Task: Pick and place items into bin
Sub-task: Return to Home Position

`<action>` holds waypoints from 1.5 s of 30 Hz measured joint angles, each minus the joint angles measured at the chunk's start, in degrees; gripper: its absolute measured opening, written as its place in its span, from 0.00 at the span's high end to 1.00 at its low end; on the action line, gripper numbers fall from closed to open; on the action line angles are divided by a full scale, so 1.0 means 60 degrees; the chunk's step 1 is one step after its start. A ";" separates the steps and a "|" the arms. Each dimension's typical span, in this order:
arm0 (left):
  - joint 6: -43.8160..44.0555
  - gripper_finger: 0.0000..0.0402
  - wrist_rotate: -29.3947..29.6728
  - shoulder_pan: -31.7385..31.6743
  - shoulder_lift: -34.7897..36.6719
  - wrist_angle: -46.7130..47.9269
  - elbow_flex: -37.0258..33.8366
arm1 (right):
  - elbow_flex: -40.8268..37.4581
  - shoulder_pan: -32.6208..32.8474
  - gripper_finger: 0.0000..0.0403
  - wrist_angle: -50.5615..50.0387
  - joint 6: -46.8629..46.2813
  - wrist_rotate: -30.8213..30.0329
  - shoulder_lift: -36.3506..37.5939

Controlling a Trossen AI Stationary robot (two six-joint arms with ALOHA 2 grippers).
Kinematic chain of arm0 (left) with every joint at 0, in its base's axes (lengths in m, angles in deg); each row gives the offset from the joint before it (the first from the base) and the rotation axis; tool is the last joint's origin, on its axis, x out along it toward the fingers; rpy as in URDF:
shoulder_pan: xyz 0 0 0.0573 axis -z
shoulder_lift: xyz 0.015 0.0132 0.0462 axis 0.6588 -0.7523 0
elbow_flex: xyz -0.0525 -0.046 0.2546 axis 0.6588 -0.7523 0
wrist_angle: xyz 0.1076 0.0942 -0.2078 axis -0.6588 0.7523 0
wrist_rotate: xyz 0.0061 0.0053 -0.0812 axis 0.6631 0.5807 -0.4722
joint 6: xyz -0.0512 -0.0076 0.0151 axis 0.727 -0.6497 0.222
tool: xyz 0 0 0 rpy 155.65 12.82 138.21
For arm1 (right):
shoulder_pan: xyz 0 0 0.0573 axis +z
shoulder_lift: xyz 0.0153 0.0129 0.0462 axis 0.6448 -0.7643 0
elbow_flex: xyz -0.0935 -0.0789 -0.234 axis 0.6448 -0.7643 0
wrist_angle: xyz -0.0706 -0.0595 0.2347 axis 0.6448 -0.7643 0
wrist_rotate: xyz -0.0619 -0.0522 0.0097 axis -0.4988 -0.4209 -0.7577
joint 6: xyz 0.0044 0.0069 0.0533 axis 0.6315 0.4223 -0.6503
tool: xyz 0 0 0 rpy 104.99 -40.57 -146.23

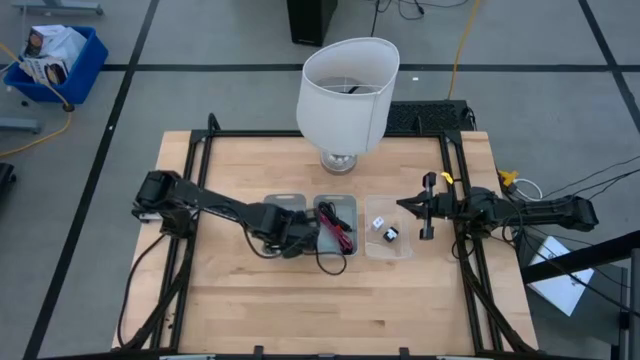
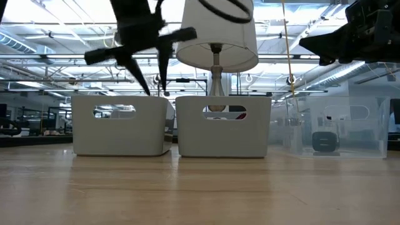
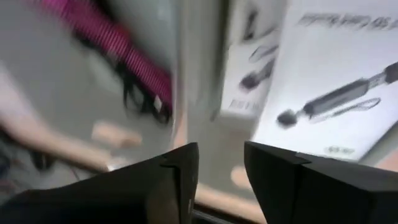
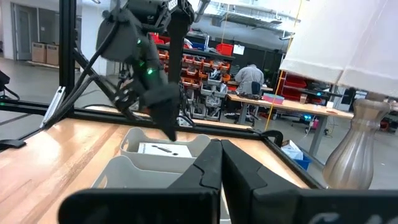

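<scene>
My left gripper (image 1: 297, 232) hovers open over the grey left bin (image 1: 283, 203) and the middle bin (image 1: 336, 222), touching nothing; in the low view its fingers (image 2: 153, 75) hang above the bins. Its wrist view (image 3: 221, 168) looks down on white packets with a dark part (image 3: 329, 81) lying in the left bin, and on the red cable (image 3: 124, 50). The red cable (image 1: 342, 234) lies in the middle bin. The black cable (image 1: 326, 262) lies in that bin too. A tiny white-and-black block (image 1: 384, 229) sits in the clear right bin (image 1: 402, 250). My right gripper (image 1: 428, 207) waits shut beside the clear bin.
A big white lampshade (image 1: 347, 92) on a metal foot stands at the table's far side, just behind the bins. A black frame (image 1: 455, 160) runs along the table's edges. Bare wood (image 1: 300, 310) spreads across the near half of the table.
</scene>
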 joint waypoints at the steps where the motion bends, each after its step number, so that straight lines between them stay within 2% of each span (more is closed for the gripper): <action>1: 0.0419 0.66 0.0089 0.0015 0.0111 0.0052 0.0019 | 0.0000 0.0000 1.00 0.0055 0.0074 0.0000 0.0000; 3: 0.1543 0.66 -0.0271 0.0030 0.0587 0.0093 0.0039 | 0.0002 0.0004 1.00 0.0211 0.0147 0.0009 0.0004; 5: 0.3134 0.70 -0.1204 0.0058 0.1215 -0.0128 0.0075 | 0.0001 0.0004 1.00 0.0311 0.0159 0.0045 0.0009; 7: 0.4600 0.78 -0.1878 0.0077 0.1930 -0.0302 0.0009 | 0.0002 0.0004 1.00 0.0276 0.0152 0.0047 0.0004; 10: 0.6103 0.94 -0.2221 0.0052 0.3135 -0.0698 -0.0427 | 0.0000 0.0004 1.00 0.0017 0.0159 0.0044 -0.0013; 11: 0.6477 0.97 -0.2335 0.0021 0.3628 -0.1069 -0.0764 | 0.0000 0.0000 1.00 -0.0062 0.0159 0.0044 -0.0034; 16: 0.8144 0.99 -0.2792 -0.0657 0.6176 -0.4026 -0.3448 | 0.0000 0.0000 1.00 -0.0171 0.0146 0.0039 -0.0048; 19: 0.9389 0.99 -0.3864 -0.1282 0.7702 -0.6423 -0.5236 | 0.0001 0.0000 1.00 -0.0263 0.0090 0.0074 -0.0064; 21: 1.0119 0.99 -0.4540 -0.1608 0.8562 -0.8160 -0.6493 | 0.0002 -0.0034 1.00 -0.0295 -0.0021 0.0440 -0.0091; 23: 1.0509 0.99 -0.4820 -0.1785 0.9206 -0.9650 -0.7622 | 0.0003 -0.0173 1.00 -0.0270 -0.0069 0.1053 -0.0098; 28: 1.1288 1.00 -0.4778 -0.2116 1.0321 -1.2215 -0.9591 | 0.0003 -0.0805 1.00 -0.0410 -0.0474 0.1053 -0.0093; 30: 1.1365 1.00 -0.4729 -0.2160 1.0705 -1.2616 -0.9970 | 0.0003 -0.1025 1.00 -0.0528 -0.0660 0.1164 -0.0091; 37: 1.0549 1.00 -0.2879 -0.1488 1.2761 -1.1569 -1.0158 | 0.0000 -0.1641 1.00 -0.0307 -0.1510 0.2912 -0.0026; 42: 0.9798 1.00 -0.1582 -0.0756 1.3884 -1.0845 -1.0295 | 0.0003 -0.1983 1.00 -0.0221 -0.1865 0.3210 0.0234; 45: 0.9527 1.00 -0.1412 -0.0596 1.4291 -1.1003 -1.0873 | 0.0002 -0.2145 1.00 -0.0045 -0.1940 0.3872 0.0277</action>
